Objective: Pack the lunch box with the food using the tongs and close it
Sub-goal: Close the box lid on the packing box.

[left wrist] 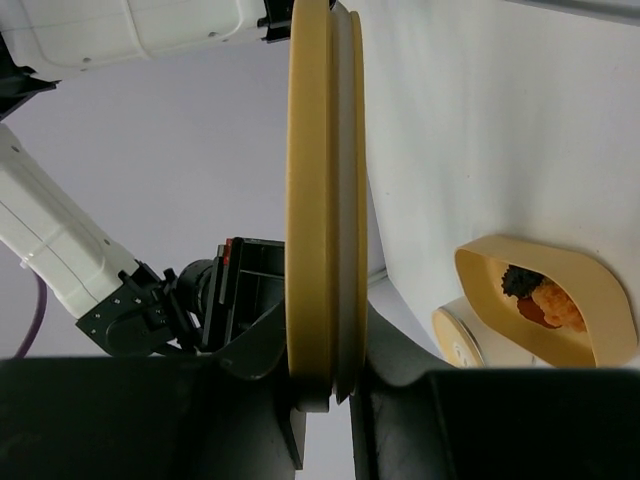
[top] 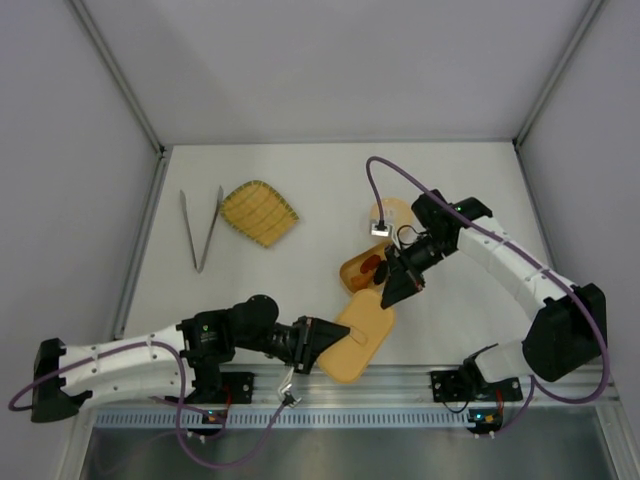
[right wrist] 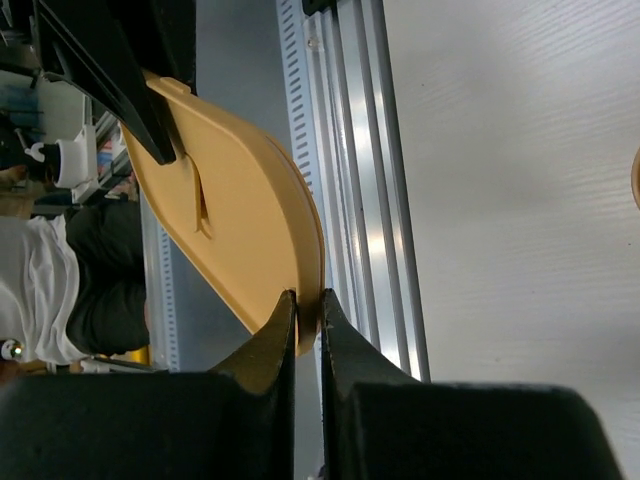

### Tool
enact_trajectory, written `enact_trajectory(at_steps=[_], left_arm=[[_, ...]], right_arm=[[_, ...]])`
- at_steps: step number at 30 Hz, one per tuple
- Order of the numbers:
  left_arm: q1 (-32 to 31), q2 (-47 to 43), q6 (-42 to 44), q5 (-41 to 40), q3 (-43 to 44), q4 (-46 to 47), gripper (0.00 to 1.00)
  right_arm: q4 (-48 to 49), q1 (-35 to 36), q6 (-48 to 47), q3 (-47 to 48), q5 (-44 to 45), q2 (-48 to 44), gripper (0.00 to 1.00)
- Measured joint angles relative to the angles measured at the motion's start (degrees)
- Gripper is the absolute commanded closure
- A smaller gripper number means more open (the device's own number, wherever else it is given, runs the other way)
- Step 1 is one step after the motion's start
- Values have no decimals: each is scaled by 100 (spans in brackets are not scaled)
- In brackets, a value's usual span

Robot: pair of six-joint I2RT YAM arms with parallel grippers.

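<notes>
1. My left fingers [left wrist: 265, 355] were clamped on the lunch box's lid [left wrist: 322, 200], one finger on each flat face. That wrist view saw the lid edge-on, as a tall tan band running up the middle of the frame.
2. My right fingers [right wrist: 272, 345] were pressed together on the rim of the same lid, pinching its thin edge at the lower middle of the right wrist view. The lid's broad face stretched away toward the upper left of that frame.
3. From overhead, the lid sat at the lower centre of the frame, over the near edge of the worktop [top: 300, 180]. My left fingers gripped its lower-left end and my right fingers its upper-right end.
4. The lunch box [top: 347, 272] stood open on the worktop just above the lid, a little right of centre.
5. Inside the box lay the food [left wrist: 545, 300]: a dark piece beside orange pieces, gathered at one end.
6. A round tan lid [top: 393, 212] lay just beyond the box, partly hidden by my right wrist.
7. The tongs [top: 190, 232] lay on the worktop in the upper left of the overhead view, well apart from the box.
8. A woven yellow tray [top: 258, 212] sat just right of the tongs.
</notes>
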Motion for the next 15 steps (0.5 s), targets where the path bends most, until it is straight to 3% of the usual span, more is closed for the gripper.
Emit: enact_trajectory(at_steps=[3,4,8,15], left_arm=[[0,-22,-26,-50,-13,-9,73],[0,-26,-81,-105,-13,-9,56],[17,-72,-551,-625,-13,28,30],[20,-308,-2037,-1749,140,-98,15]], right_arm=[[118,-2,219,-2,24,-11,100],[177,-2,306,-4,33,-24,100],[492,-111,636,-114,37,-168,100],[706,-1207,868,-299,-197,-219,100]])
